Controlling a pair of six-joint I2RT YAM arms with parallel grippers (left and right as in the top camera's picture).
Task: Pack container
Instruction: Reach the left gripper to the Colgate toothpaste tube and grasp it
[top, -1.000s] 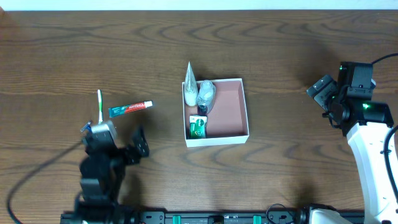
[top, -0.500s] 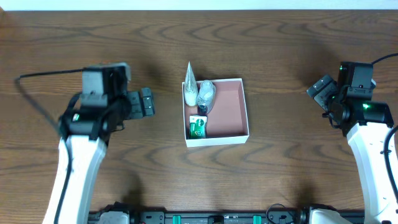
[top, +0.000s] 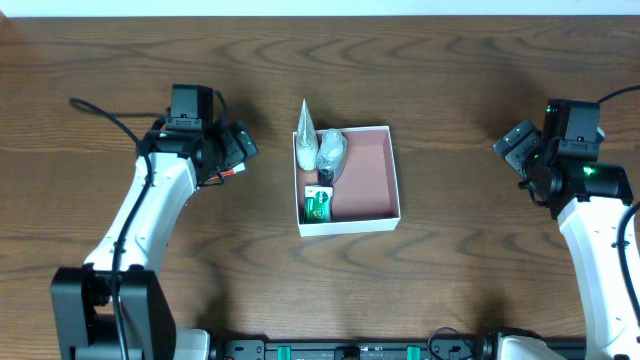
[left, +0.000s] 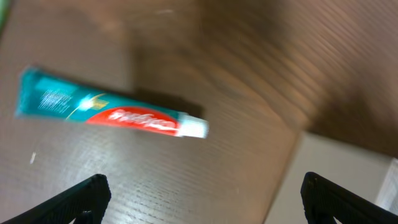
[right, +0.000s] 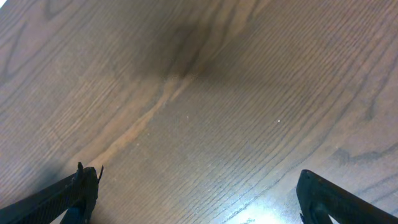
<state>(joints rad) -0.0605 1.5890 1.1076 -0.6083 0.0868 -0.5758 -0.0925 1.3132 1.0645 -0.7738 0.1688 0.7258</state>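
Note:
The container (top: 372, 178) is a shallow white-walled box with a pinkish-brown floor at the table's middle. Along its left side lie a white pointed tube (top: 304, 132), a grey wrapped item (top: 331, 150) and a green-and-white packet (top: 319, 205). My left gripper (top: 240, 150) is open and empty, just left of the container. In the left wrist view its jaws (left: 202, 205) hang above a teal-and-red toothpaste tube (left: 112, 113) on the table, with the container's white wall (left: 339, 180) at the lower right. My right gripper (top: 518, 148) is open and empty far to the right, and its jaws (right: 199, 202) are over bare wood.
The dark wooden table (top: 450, 70) extends all round the container. The left arm (top: 150, 215) crosses the left half of the table. A black cable (top: 100, 110) loops behind it.
My left arm has swung from the front left up to the container's left side and now covers the toothpaste and toothbrush in the overhead view. The right arm has not moved.

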